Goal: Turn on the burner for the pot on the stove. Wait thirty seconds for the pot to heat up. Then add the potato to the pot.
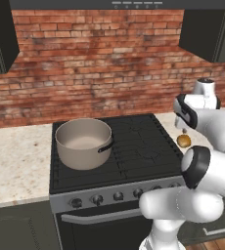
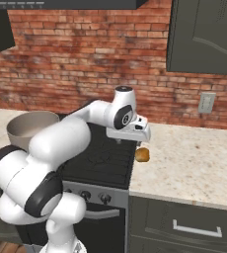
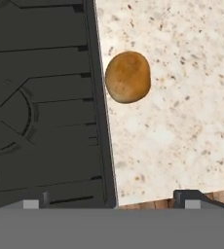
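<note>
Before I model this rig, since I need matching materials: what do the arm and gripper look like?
The arm is glossy white with rounded, bulbous links and black bands at the joints. The gripper has two small dark fingertips. No cables are visible, only a small round logo on the wrist's black cap.

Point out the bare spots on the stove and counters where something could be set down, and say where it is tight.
Free: the right-hand grates of the stove, between the pot and the counter edge; the speckled counter right of the potato; the counter left of the stove. Crowded: the stove's left rear, taken by the pot, and the strip by the stove's right edge, where the open gripper hangs over the potato.
</note>
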